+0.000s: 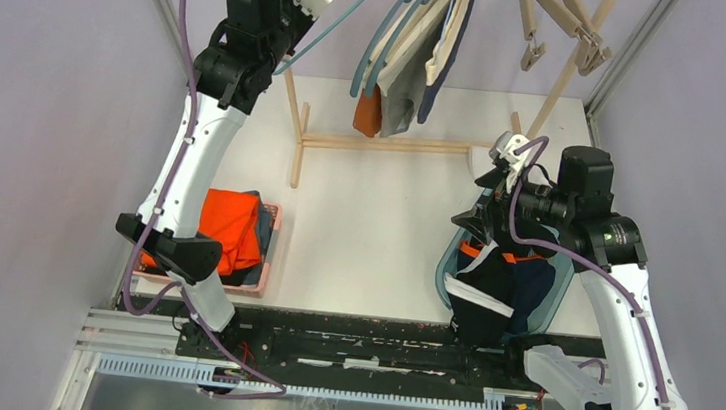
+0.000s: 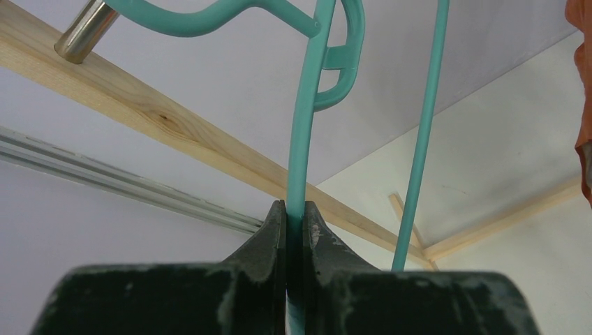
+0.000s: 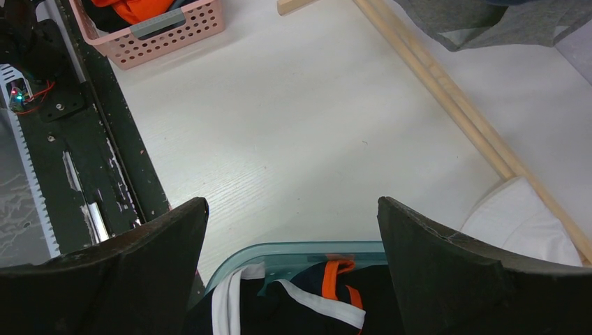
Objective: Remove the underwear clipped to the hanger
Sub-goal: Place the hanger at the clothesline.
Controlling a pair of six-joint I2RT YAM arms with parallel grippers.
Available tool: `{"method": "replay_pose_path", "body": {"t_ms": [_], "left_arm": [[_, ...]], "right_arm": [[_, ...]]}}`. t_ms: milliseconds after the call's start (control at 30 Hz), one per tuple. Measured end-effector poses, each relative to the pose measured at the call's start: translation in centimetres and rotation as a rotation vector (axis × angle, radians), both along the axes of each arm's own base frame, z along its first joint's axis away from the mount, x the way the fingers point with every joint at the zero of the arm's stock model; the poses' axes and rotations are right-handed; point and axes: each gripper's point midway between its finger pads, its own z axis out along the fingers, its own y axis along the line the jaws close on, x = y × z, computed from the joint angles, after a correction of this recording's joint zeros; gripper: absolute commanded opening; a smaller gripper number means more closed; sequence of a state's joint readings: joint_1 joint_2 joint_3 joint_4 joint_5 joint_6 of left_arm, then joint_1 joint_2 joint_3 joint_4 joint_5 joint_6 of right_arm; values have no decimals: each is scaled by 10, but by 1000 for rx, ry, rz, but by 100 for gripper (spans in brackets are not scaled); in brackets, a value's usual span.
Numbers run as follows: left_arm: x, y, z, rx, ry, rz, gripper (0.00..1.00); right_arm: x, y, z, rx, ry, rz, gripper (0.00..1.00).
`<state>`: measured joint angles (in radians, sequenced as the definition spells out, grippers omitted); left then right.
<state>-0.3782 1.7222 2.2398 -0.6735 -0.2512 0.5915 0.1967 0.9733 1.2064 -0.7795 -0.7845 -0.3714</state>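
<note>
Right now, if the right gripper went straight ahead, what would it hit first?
Probably the white table top, past the teal bin just below the open right gripper. Depth is unclear.

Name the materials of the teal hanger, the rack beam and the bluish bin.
Hanger: likely plastic, smooth moulded teal. Rack beam: bare wood, grain and a knot show. Bin: probably plastic, glossy see-through rim.

Two arms [image 1: 199, 144], one pink basket [image 3: 181, 31], one teal tub [image 3: 307, 250], perhaps four pieces of underwear [image 1: 402, 93] hanging.
</note>
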Motion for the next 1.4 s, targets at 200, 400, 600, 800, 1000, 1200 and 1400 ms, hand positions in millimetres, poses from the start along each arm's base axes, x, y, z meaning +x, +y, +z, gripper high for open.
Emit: {"method": "replay_pose_path", "body": {"t_ms": [200,400,600,800,1000,1200,1400], "left_arm": [[1,0,0,-1,-3,0,3],[9,-2,-3,-8,-22,6,3],[19,-3,-16,-4,-23,25,3],[22,-1,-12,-11,-44,37,3],[25,-2,-20,-8,-37,40,3],[26,0,-22,-6,-39,51,19],[20,3,-31,11,-7,59,58]], "right_arm": [[0,1,-1,-1,4,4,100],[0,2,-2,-2,9,6,100],[1,2,-3,-4,11,7,100],[2,2,-6,-10,19,11,100],[2,2,-7,-12,21,12,100],[2,3,-7,-13,21,13,100],[2,3,-7,-13,22,13,100]]}}
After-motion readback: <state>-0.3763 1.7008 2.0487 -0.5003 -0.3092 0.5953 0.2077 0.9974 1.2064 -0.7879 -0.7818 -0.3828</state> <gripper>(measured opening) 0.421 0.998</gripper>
